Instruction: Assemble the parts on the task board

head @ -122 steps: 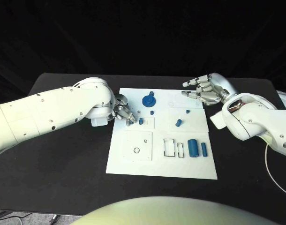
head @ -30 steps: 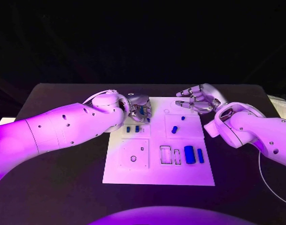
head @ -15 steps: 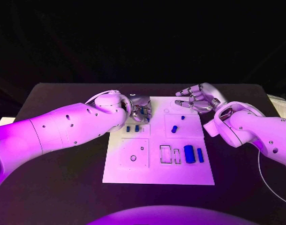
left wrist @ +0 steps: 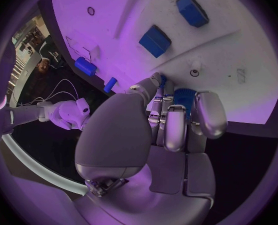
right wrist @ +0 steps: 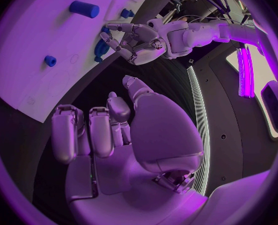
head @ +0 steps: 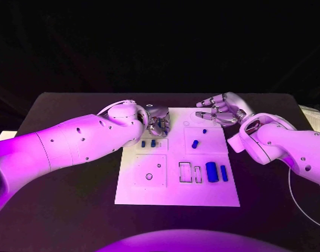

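Observation:
The white task board [head: 177,195] lies in the middle of the black table. My left hand [head: 157,119] is at the board's far left corner and pinches a small blue part between thumb and fingertips. My right hand [head: 221,111] hovers at the far right corner, fingers apart, holding nothing. Two small blue parts [head: 149,143] sit just near of the left hand. A short blue peg [head: 195,144] and a tiny one [head: 204,131] lie mid-board. A thick blue cylinder [head: 211,172] and a slimmer one [head: 223,172] lie at the near right.
Empty rectangular slots [head: 185,172] are cut beside the cylinders, and a square plate with small holes [head: 151,173] sits to their left. A white cable [head: 300,202] lies at the table's right edge. Black table surface [head: 69,173] flanks the board.
Since the earliest frame my left hand has moved from the board's left edge to its far left corner and closed on a small blue part. Over the last second both hands barely moved.

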Controlling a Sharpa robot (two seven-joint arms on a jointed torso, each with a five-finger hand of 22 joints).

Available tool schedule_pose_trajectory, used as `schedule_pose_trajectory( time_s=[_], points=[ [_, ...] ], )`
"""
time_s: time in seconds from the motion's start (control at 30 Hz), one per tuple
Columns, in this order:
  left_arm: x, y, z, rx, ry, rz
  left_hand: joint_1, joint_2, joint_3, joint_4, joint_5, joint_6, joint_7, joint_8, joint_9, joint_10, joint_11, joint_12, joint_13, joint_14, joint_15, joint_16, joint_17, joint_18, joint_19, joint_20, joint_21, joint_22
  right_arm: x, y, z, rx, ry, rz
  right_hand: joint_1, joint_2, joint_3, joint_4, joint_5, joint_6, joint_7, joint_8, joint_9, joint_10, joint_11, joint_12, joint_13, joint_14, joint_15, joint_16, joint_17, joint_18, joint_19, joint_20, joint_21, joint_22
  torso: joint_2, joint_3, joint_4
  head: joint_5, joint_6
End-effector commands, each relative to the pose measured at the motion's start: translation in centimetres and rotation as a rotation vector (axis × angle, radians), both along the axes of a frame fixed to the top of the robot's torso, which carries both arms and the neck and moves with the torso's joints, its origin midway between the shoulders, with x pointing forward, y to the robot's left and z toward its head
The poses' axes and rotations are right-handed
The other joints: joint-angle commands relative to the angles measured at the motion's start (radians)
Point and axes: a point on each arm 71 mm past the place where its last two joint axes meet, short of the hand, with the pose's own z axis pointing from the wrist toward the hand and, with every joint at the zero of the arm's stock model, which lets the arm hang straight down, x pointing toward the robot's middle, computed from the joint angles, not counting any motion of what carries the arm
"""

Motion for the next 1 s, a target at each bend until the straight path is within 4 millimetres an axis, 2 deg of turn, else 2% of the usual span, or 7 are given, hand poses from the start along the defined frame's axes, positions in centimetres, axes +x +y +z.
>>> schedule_pose_trajectory(
  time_s=[0.03,0.33,0.53,0.77,1.0],
  points=[
    [-0.2,0.1,-0.7,0.041,0.020,0.002,0.013,0.002,0.022,-0.012,-0.004,0.010,0.000,-0.005,-0.003,0.014,0.001,-0.006,0.002,0.035,-0.005,0.005,-0.001,-0.017,0.031,-0.007,0.012,0.059,-0.1,0.2,0.0,0.000,-0.001,0.019,-0.002,0.011,0.002,0.005,0.006,0.005,0.000,-0.002,-0.001,-0.004,-0.002,0.000,0.001,0.050,-0.006,-0.004,0.005,0.010,-0.005,-0.002,-0.006,-0.001,0.000,-0.0002,-0.0005,-0.001,0.000],
    [-0.4,0.1,-0.1,-0.026,-0.014,-0.002,-0.003,-0.003,0.074,-0.050,0.000,0.026,0.005,-0.015,-0.012,0.037,0.003,-0.029,0.007,0.036,-0.002,0.008,-0.007,-0.020,0.028,-0.008,0.030,0.076,-0.1,0.3,0.0,0.000,-0.002,0.020,-0.002,0.011,0.002,0.005,0.006,0.005,0.000,-0.002,-0.001,-0.004,-0.002,0.001,0.001,0.051,-0.006,-0.004,0.005,0.010,-0.004,-0.002,-0.005,0.000,-0.001,-0.0011,0.0005,-0.003,0.001],
    [-0.9,0.5,0.8,-0.092,-0.019,0.001,-0.021,-0.008,0.085,-0.054,0.003,0.025,0.009,-0.022,-0.017,0.035,0.006,-0.043,0.006,0.035,0.000,0.007,-0.013,-0.020,0.027,-0.005,0.033,0.081,0.0,0.3,0.0,0.001,-0.002,0.020,-0.002,0.011,0.002,0.005,0.006,0.005,0.000,-0.002,-0.001,-0.004,-0.002,0.001,0.001,0.051,-0.006,-0.004,0.005,0.010,-0.004,-0.002,-0.005,0.000,-0.002,0.0001,0.0013,-0.002,0.005],
    [-1.4,2.0,2.5,-0.161,-0.014,0.030,-0.028,-0.011,0.091,-0.057,0.005,0.028,0.010,-0.024,-0.018,0.039,0.007,-0.048,0.006,0.035,0.000,0.007,-0.014,-0.021,0.027,-0.004,0.037,0.084,0.0,0.2,-0.1,0.001,-0.001,0.019,-0.002,0.011,0.002,0.005,0.006,0.005,0.000,-0.002,-0.001,-0.004,-0.002,0.001,0.001,0.051,-0.006,-0.004,0.005,0.010,-0.004,-0.002,-0.005,0.000,-0.006,0.0009,0.0041,-0.006,0.011],
    [-1.4,4.6,3.1,-0.173,0.003,0.082,-0.034,-0.015,0.093,-0.059,0.005,0.031,0.010,-0.025,-0.019,0.041,0.007,-0.052,0.007,0.034,0.001,0.007,-0.016,-0.021,0.027,-0.004,0.041,0.086,0.0,0.1,-0.1,0.002,0.000,0.017,-0.002,0.011,0.002,0.005,0.006,0.005,0.000,-0.002,-0.001,-0.004,-0.002,0.001,0.001,0.051,-0.006,-0.004,0.005,0.010,-0.004,-0.002,-0.005,0.000,-0.005,-0.0006,0.0061,-0.006,0.013]
  ],
)
